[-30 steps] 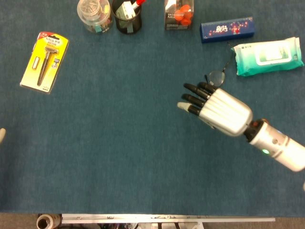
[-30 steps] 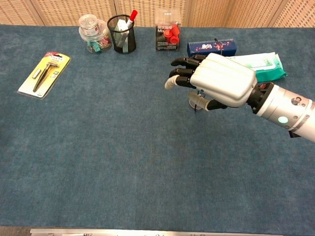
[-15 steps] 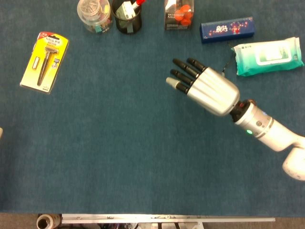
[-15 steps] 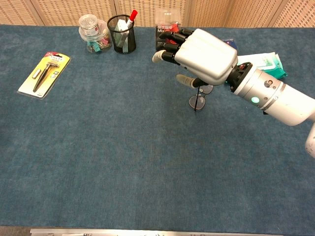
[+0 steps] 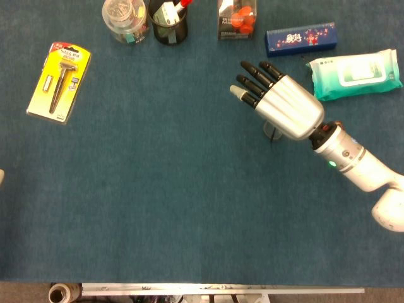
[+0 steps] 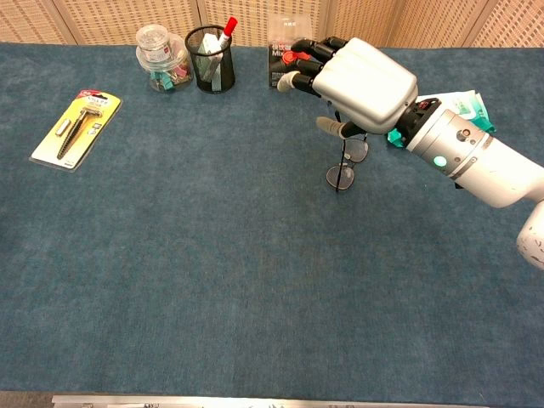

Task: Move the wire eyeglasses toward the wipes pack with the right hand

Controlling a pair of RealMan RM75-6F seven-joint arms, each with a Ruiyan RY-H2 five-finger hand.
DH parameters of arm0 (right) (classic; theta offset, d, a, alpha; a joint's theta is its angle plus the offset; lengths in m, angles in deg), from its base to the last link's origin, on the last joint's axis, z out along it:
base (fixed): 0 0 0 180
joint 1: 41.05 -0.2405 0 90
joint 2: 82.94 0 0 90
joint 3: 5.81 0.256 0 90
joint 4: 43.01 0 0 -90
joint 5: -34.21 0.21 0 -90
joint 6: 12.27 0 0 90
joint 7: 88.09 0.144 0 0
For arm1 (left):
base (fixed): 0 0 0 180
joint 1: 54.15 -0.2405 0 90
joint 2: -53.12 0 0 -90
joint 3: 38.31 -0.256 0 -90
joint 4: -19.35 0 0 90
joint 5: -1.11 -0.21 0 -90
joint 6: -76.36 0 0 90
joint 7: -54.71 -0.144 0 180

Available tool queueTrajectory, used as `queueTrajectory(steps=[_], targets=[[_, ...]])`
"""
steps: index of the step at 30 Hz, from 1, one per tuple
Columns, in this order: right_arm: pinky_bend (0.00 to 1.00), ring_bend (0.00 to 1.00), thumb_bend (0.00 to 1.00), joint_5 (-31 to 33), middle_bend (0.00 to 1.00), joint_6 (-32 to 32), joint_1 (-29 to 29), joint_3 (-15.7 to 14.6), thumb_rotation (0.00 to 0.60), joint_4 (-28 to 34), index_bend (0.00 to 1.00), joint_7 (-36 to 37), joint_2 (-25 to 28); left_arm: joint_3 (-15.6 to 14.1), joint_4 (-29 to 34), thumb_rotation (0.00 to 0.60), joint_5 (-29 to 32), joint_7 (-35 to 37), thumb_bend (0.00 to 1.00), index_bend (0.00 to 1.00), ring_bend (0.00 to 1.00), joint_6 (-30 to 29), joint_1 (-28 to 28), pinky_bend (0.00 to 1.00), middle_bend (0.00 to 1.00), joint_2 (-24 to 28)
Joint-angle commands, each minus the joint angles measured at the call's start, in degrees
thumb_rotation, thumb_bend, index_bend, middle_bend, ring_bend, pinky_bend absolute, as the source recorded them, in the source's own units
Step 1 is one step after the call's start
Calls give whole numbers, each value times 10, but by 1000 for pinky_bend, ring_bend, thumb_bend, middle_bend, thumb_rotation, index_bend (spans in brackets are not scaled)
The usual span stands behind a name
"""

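Hovering above the blue desk [image 5: 158, 189], our right hand [image 5: 281, 104] is spread, its fingers [image 5: 252, 79] apart and straight, holding nothing that we can make out. The glasses [image 6: 347, 163] lie on the desk just beneath the hand; the chest view shows both lenses below the thumb, while from the head view only a bit of frame peeks out at the palm's lower edge. We cannot tell whether the thumb touches the frame. The wipes [image 5: 355, 74] sit beyond the hand's right side, near the wrist. Past the fingertips stand a red-capped box [image 5: 237, 19] and a dark blue box [image 5: 300, 38]. Far off to the hand's left are a pen cup [image 5: 168, 22], a jar [image 5: 125, 20] and a yellow card [image 5: 59, 81].
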Motion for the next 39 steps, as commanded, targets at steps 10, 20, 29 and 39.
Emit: queueTrajectory(steps=[10,20,29,39], targets=[[268,126,272,16,296,-4,3,-13,600,-39,291,8,-9,0,1,600,0,1,228,667,437,0,0,562,553,1],[268,126,273,26,296,-17,8,-28,600,-79,291,18,-21,0,1,600,1,-2,228,667,437,3,0,562,553,0],[268,126,273,33,296,-29,6,-38,600,-121,291,35,-44,0,1,600,2,2,228,667,437,3,0,562,553,1],[268,126,272,39,296,-37,4,-44,600,-161,291,54,-66,0,1,600,1,2,228,667,437,4,1,562,552,2]])
